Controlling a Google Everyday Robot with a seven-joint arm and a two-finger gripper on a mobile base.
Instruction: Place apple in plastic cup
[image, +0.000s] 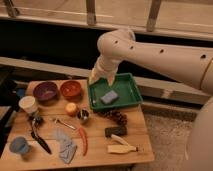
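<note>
The apple (71, 108), small and yellow-orange, sits on the wooden table (97, 150) between the orange bowl (70, 89) and a small metal cup (83, 116). The light-blue plastic cup (19, 145) stands at the table's front left corner. My gripper (101, 80) hangs above the left back edge of the green tray (134, 95), open and empty, fingers pointing down. It is up and to the right of the apple and far from the plastic cup.
A purple bowl (45, 91) and a white cup (27, 104) stand at the left. A grey sponge (109, 97) lies in the tray. A pine cone (116, 117), a red chili (83, 140), a grey cloth (64, 145), black tongs (37, 132) and small items lie on the table.
</note>
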